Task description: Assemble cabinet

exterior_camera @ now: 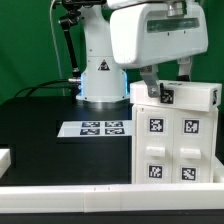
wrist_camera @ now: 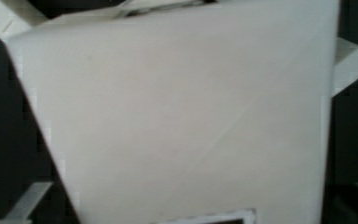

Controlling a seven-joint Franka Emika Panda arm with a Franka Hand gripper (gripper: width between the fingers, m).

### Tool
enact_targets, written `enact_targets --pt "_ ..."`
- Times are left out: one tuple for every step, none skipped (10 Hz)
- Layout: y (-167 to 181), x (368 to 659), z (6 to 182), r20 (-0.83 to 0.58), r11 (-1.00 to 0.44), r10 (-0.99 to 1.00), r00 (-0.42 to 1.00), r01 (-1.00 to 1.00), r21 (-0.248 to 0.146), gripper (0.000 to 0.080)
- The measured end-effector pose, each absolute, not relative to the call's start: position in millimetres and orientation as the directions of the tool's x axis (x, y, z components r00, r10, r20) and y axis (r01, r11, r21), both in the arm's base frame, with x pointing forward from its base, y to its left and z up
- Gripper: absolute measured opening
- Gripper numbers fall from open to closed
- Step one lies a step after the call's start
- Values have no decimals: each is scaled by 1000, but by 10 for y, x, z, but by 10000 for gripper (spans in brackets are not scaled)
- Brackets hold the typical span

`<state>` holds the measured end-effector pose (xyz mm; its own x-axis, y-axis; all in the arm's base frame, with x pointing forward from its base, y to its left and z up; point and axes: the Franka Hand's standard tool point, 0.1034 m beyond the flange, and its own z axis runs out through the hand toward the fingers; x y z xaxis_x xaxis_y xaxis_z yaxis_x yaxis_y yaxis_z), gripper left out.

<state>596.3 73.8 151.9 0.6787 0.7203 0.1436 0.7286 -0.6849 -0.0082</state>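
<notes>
The cabinet [exterior_camera: 172,148] is a tall white box with several square tags on its front and stands at the exterior view's right. A smaller white tagged piece [exterior_camera: 180,96] lies across its top. My gripper [exterior_camera: 166,80] comes down from above onto this top piece, one dark finger [exterior_camera: 148,79] on either side of it, and is just starting to close on it. In the wrist view the white piece [wrist_camera: 176,110] fills nearly the whole blurred picture, with a tag edge [wrist_camera: 229,214] showing. The fingertips are hidden there.
The marker board [exterior_camera: 100,128] lies on the black table in front of the robot base [exterior_camera: 103,80]. A long white rail [exterior_camera: 90,196] runs along the near edge. A small white part [exterior_camera: 5,158] sits at the exterior view's left edge.
</notes>
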Motion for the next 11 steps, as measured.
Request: enact_targets --pt "735 5963 1519 144 -688 717 682 726 -9 557" --pt "734 5963 1518 143 -697 709 690 717 -11 558" --pt "734 5963 1518 143 -703 702 697 711 -12 558" --pt "734 5963 1518 143 -732 673 726 681 -18 558" --pt "736 5963 1518 141 -781 614 776 624 -29 558" --pt "736 5963 1518 139 -816 567 812 577 -38 558" --pt "736 5965 1519 137 -859 500 855 510 -48 558" --pt "729 5982 1522 144 -895 431 891 442 -53 558" --pt "718 5999 1519 161 -927 358 920 370 -53 560" --pt "738 5998 1520 164 -962 252 954 265 -64 560" --pt "760 6003 1524 171 -981 164 972 178 -75 560"
